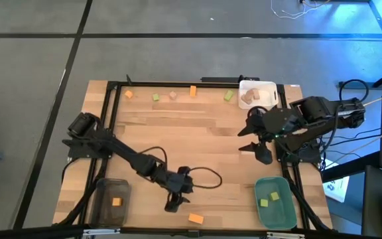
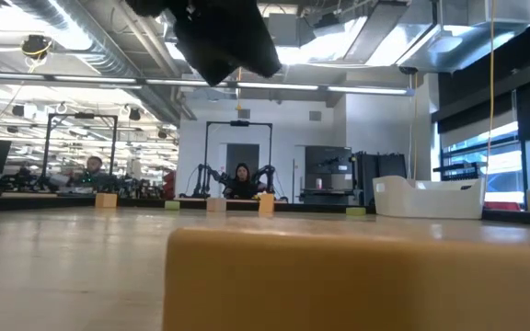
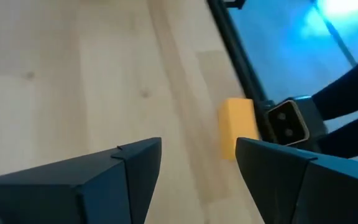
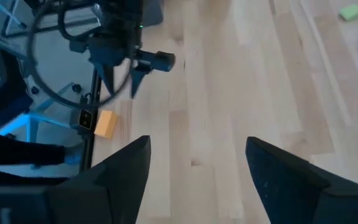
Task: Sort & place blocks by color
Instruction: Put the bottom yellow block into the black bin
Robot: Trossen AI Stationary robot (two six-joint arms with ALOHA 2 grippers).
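An orange block [image 1: 195, 218] lies flat on the table by the near edge; it also shows in the left wrist view [image 3: 237, 127] and fills the front of the low view [image 2: 357, 276]. My left gripper [image 1: 173, 204] is open and empty, a little to the left of this block and short of it [image 3: 197, 149]. My right gripper [image 1: 256, 151] is open and empty over the table's right half [image 4: 197, 146]. Orange [image 1: 128, 94], green [image 1: 156, 97] and tan [image 1: 173, 95] blocks lie along the far edge, with another orange [image 1: 193, 91] and another green [image 1: 228, 95].
A grey tray [image 1: 105, 211] at the near left holds one orange block [image 1: 117, 202]. A green tray [image 1: 285, 216] at the near right holds two green blocks. A white tray [image 1: 265, 85] at the far right holds tan blocks. A black frame [image 1: 111, 119] borders the table.
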